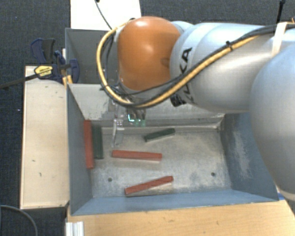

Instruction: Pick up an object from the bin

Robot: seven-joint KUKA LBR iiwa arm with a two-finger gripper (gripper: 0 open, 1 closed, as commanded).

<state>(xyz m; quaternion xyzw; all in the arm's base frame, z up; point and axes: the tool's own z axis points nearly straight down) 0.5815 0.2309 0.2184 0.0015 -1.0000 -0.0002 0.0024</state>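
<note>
Red bar (pixel 136 155) lay flat mid-floor of the grey bin (pixel 196 156), below the arm (pixel 226 58), whose gripper (pixel 117 131) hung near its left end; released or clenched, one could not tell. A dark green bar (pixel 159 134) lay nearby.

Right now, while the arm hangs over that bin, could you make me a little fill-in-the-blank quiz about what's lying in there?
1. The bin holds ___ red sticks in all.
2. Beside the red stick along the view's left wall lies a shorter stick, dark ___ in colour.
3. The gripper hangs nearer the view's ___ end of the middle red stick.
Missing words: three; green; left.
</note>
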